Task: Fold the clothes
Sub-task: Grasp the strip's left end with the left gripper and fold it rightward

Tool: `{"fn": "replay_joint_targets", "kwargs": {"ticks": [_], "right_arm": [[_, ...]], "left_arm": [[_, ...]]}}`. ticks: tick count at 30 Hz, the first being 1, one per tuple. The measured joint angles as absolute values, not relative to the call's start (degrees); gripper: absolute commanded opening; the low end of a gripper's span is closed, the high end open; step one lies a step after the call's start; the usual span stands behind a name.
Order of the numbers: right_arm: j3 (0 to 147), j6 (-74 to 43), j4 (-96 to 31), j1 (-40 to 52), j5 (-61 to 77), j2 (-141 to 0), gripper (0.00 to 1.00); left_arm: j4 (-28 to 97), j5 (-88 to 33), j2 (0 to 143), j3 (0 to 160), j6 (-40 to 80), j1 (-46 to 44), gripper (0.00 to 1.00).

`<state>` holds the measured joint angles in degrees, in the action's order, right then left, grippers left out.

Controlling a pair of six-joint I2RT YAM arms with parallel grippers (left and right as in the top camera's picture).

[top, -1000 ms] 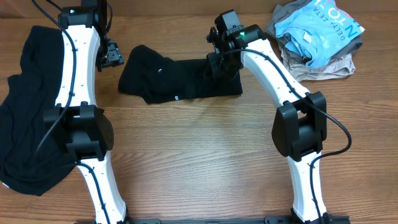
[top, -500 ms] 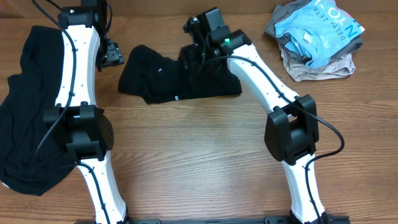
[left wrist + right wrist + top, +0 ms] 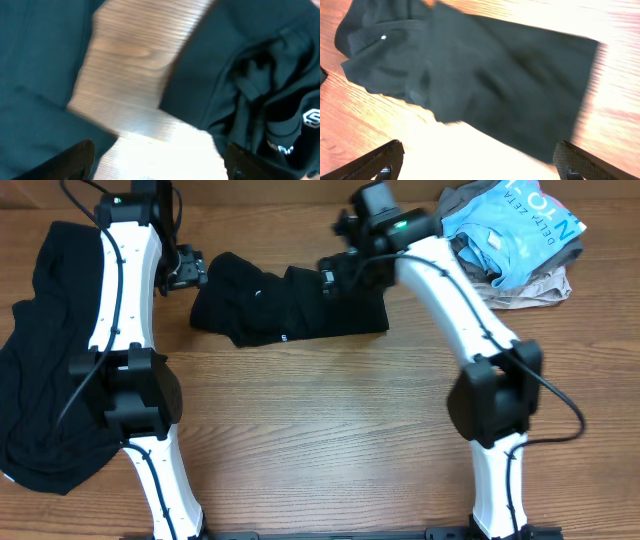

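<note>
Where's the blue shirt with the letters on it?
In the overhead view, the light blue shirt sits at the table's far right corner, bunched on top of a beige garment, to the right of the middle black shirt.

Folded shirt point(image 3: 290, 310): black, with a small white collar mark. Loose shirt point(image 3: 40, 380): black. Printed garment point(image 3: 505, 230): light blue, white lettering. Beige garment point(image 3: 525, 288): plain. Worktop point(image 3: 320, 420): brown wood grain.

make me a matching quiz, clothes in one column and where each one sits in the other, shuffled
Things:
1 folded black shirt
2 spread black shirt
3 light blue shirt
4 beige garment

Places:
A far right, underneath
B left edge of the table
C middle, at the back
D far right, on top

Pairs: 1-C, 2-B, 3-D, 4-A
</note>
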<state>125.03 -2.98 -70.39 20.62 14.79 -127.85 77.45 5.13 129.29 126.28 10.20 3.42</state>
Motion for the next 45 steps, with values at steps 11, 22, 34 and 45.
{"fn": "replay_joint_targets", "kwargs": {"ticks": [11, 22, 34, 45], "right_arm": [[125.8, -3.0, -77.9, 13.5, 13.5, -125.4, 1.00], [125.8, -3.0, -79.6, 14.0, 13.4, -125.4, 1.00], [125.8, -3.0, -80.6, 14.0, 13.1, -125.4, 1.00], [125.8, -3.0, -80.7, 14.0, 13.1, -125.4, 1.00]], "left_arm": [[53.5, -7.6, 129.4, 105.9, -2.0, 7.3, 0.89], [39.4, -23.0, 129.7, 99.8, -12.1, 11.0, 0.88], [40.2, -37.7, 132.7, 99.4, -20.1, 10.9, 0.71], [43.5, -38.8, 133.3, 99.3, -18.2, 10.7, 0.04]]}}
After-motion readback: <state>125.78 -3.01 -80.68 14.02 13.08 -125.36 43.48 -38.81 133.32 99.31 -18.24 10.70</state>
